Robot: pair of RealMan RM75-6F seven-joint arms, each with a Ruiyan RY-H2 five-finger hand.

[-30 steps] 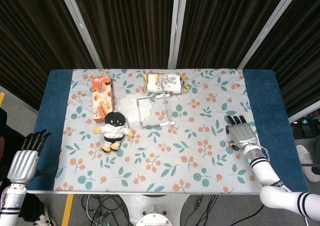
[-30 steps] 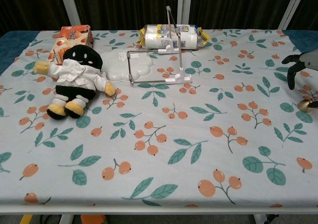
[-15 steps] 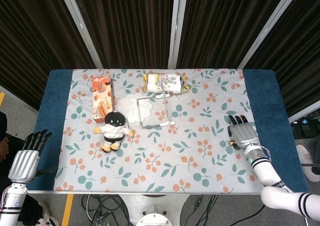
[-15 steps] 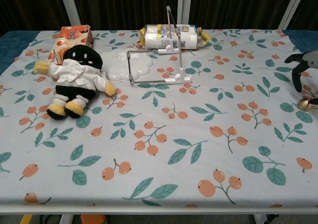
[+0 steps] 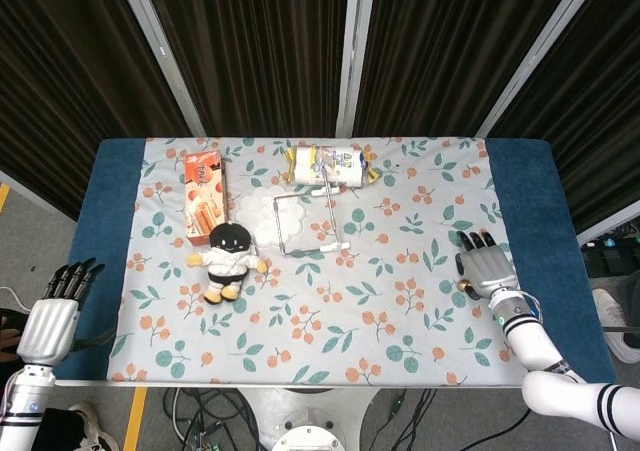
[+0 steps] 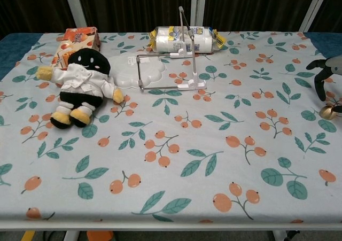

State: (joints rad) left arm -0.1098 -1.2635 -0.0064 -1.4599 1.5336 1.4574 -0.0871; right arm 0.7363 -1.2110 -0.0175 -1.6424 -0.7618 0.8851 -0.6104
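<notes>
On the counter's [image 5: 560, 271] right side, the right hand [image 5: 484, 264] is hovering open, fingers spread, gripping nothing; compared with a second ago it has drifted slightly rightward and toward the edge, so no reach is starting. A small gold ball [image 6: 326, 112] shows just under its fingertips in the chest view; whether it is part of the hand, touching it or neither is unclear. Off the left edge, the left hand [image 5: 55, 306] is hanging open and empty, barely shifted. Far from both hands, the plush doll [image 5: 227, 259], snack box [image 5: 203, 197], wire rack [image 5: 308, 221] and wrapped package [image 5: 335, 164] are sitting unmoved.
</notes>
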